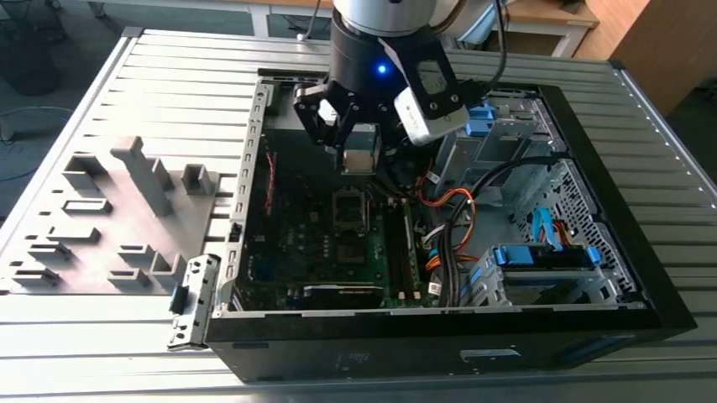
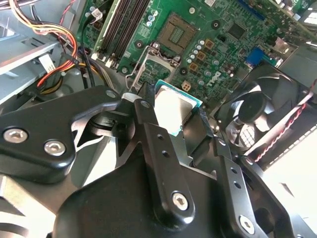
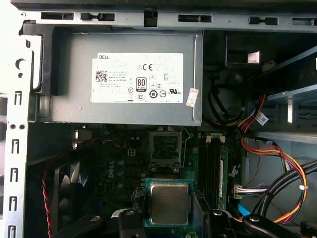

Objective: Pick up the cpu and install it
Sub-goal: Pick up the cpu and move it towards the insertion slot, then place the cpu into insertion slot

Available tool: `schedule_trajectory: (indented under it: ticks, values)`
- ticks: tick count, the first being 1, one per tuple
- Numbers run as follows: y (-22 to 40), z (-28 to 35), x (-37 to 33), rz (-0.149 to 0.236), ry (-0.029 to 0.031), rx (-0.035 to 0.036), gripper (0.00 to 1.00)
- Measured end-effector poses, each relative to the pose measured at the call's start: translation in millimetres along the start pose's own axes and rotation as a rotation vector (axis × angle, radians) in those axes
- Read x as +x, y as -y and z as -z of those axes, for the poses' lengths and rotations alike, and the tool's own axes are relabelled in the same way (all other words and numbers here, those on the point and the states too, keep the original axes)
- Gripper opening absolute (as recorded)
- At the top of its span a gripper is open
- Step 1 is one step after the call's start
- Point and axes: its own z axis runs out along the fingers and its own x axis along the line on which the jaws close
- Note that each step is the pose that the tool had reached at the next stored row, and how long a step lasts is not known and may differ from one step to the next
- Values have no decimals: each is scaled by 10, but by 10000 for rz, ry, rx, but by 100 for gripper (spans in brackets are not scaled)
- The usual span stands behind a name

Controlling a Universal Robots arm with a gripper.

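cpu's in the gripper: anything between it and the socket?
Nothing visible. The gripper holds the cpu above the motherboard, and the board between it and the socket is bare in the first wrist view. The orange and yellow cables run off to one side, beyond the memory slots.

- Chip (image 3: 169, 201): in the first wrist view, its side edges are partly covered by the claw (image 3: 170, 210) clamped on it. In the second wrist view, one side is hidden behind a black finger (image 2: 148, 131).
- Socket (image 2: 148, 72): in full view in the second wrist view.
- Fan (image 2: 255, 111): near rim hidden by the claw's body.
- Arm (image 1: 375, 34): cut off by the exterior view's top edge.
- Power-supply box (image 3: 124, 99): small label print too fine to make out.
- Bench (image 1: 168, 75): cut off at the edges.
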Motion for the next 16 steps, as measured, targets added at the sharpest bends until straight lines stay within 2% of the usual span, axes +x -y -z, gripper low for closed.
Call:
schedule_trajectory:
  ticks: [16]
  values:
    - [25,-100,-1,49,-1,1,47]
